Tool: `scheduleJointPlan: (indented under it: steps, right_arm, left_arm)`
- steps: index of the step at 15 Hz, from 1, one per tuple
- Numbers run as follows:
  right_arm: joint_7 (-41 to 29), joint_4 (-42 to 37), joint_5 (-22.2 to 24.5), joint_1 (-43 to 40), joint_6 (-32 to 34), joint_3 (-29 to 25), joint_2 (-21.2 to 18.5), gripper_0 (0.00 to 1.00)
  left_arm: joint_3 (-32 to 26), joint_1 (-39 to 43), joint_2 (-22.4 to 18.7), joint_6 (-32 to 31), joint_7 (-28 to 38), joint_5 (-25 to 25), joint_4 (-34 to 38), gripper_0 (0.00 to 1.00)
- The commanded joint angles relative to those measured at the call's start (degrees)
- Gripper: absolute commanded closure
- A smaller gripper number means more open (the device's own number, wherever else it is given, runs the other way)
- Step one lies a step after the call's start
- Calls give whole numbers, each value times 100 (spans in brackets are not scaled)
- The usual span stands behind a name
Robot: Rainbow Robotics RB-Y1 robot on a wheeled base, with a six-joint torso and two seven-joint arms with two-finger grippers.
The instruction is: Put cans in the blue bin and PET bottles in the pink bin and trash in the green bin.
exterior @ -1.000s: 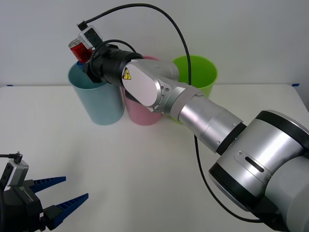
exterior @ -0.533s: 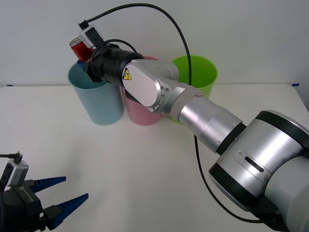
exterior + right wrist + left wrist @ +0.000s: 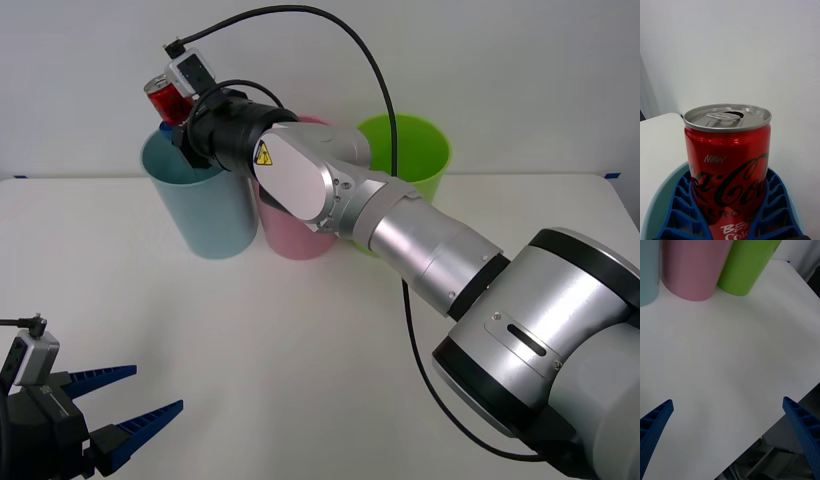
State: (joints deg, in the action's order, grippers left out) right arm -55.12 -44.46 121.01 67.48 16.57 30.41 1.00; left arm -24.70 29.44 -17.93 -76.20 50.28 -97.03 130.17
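My right gripper point(image 3: 168, 112) is shut on a small red can point(image 3: 162, 98) with a silver top, holding it just above the far rim of the blue bin point(image 3: 205, 215). In the right wrist view the can point(image 3: 728, 165) stands upright between the blue fingers point(image 3: 681, 210), with the bin's light blue rim point(image 3: 657, 202) below it. The pink bin point(image 3: 295, 235) and the green bin point(image 3: 420, 150) stand to the right of the blue one, partly hidden by my right arm. My left gripper point(image 3: 135, 400) rests open low at the near left, and its wrist view has the pink bin point(image 3: 692, 266) and green bin point(image 3: 747, 262).
The white table point(image 3: 250, 350) spreads in front of the three bins. Its near edge point(image 3: 790, 401) drops off close to my left gripper. A plain white wall stands behind the bins.
The can in my right gripper has stayed in place above the blue bin's rim. The left arm has not moved.
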Motion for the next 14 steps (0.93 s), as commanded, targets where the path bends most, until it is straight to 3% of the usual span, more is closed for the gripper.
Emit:
scheduleJointPlan:
  steps: [1, 6, 14]
  right_arm:
    - [-7, -1, 1, -7, -13, 0, 0, 29]
    - [-7, -1, -8, -7, -39, 0, 0, 17]
    - [-16, -107, -166, -7, -31, 0, -4, 13]
  left_arm:
    - [0, 0, 0, 0, 0, 0, 0, 0]
    - [0, 0, 0, 0, 0, 0, 0, 0]
    - [0, 0, 0, 0, 0, 0, 0, 0]
